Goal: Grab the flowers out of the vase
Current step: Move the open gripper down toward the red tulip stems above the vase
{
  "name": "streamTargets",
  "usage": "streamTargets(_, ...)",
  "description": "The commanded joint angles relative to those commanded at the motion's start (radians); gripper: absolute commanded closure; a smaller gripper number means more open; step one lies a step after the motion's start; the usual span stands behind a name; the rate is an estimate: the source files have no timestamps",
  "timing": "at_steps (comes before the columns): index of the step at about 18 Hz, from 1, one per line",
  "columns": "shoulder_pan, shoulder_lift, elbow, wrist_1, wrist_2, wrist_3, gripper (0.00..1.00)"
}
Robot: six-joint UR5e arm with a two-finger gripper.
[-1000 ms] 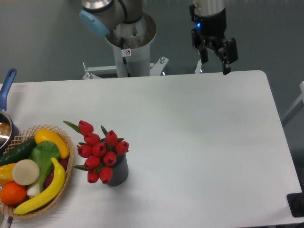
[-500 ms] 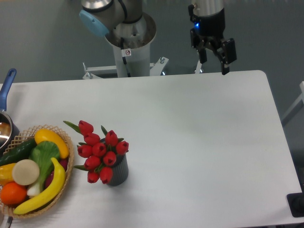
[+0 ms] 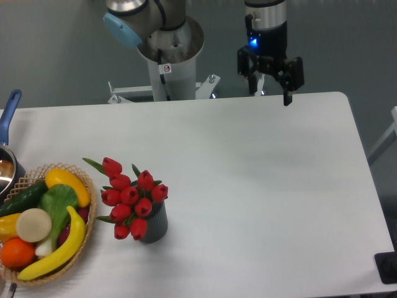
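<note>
The flowers, a bunch of red tulip buds with green leaves, stand in the vase, a small dark grey ribbed cylinder at the front left of the white table. My gripper hangs open and empty high over the table's back edge, far to the upper right of the flowers. Its two black fingers point down with a wide gap between them.
A woven basket with banana, cucumber, orange and other produce sits at the left front, close beside the vase. A blue-handled metal pot is at the left edge. The arm's base column stands behind the table.
The gripper has shifted left and turned about its own axis, so its fingers now stand more side by side. The flowers and vase have not moved.
</note>
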Motion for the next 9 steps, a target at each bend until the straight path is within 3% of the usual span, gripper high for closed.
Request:
streamTargets(4, -0.048, -0.058, 0.0, 0.058, -0.132, -0.13, 0.0)
streamTargets(9, -0.12, -0.123, -0.002, 0.097, -0.248, -0.144, 0.0)
